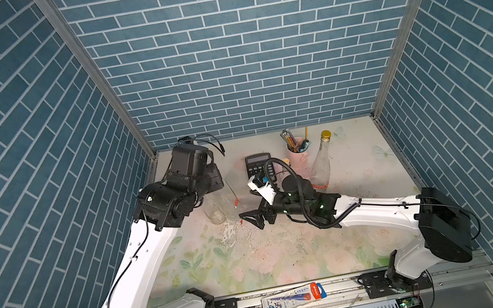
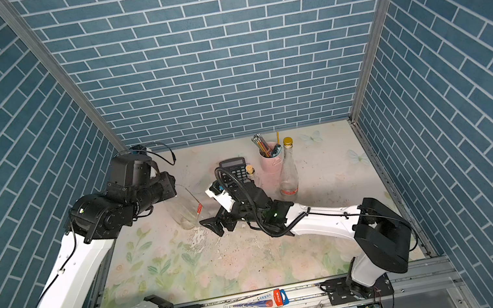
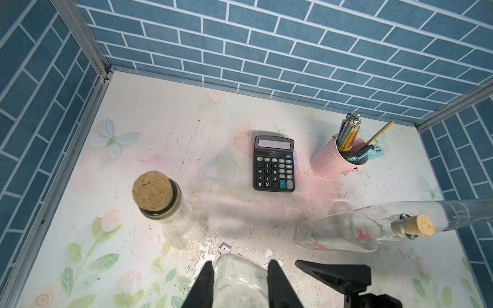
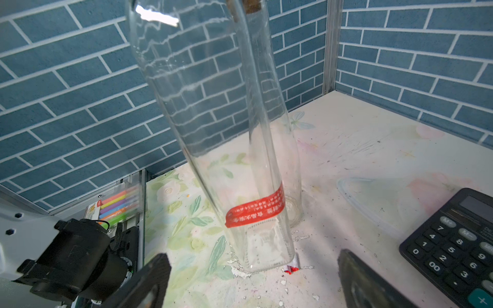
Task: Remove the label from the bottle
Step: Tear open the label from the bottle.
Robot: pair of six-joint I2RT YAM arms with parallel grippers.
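Note:
In both top views a clear glass bottle (image 1: pixel 225 201) (image 2: pixel 186 206) leans over with its base held up off the table. My left gripper (image 3: pixel 241 262) is shut on its upper body (image 3: pixel 240 280). A red label (image 4: pixel 256 208) bands the bottle (image 4: pixel 213 120) just above the base, seen as a red sliver (image 1: pixel 235 202) in a top view. A torn red-and-white label scrap (image 4: pixel 292 268) lies on the table. My right gripper (image 1: pixel 251 219) (image 4: pixel 253 269) stands wide open by the base, holding nothing, its fingers (image 4: pixel 149 280) either side of the base and clear of the glass.
A calculator (image 1: pixel 259 166), a pink pencil cup (image 1: pixel 298 152) and a tall gold-capped bottle (image 1: pixel 321 165) stand behind the right arm. A corked jar (image 3: pixel 165 210) and a small corked bottle (image 3: pixel 360 234) stand close by. Paper flakes (image 1: pixel 231 233) litter the table. A packet (image 1: pixel 294 299) lies on the front rail.

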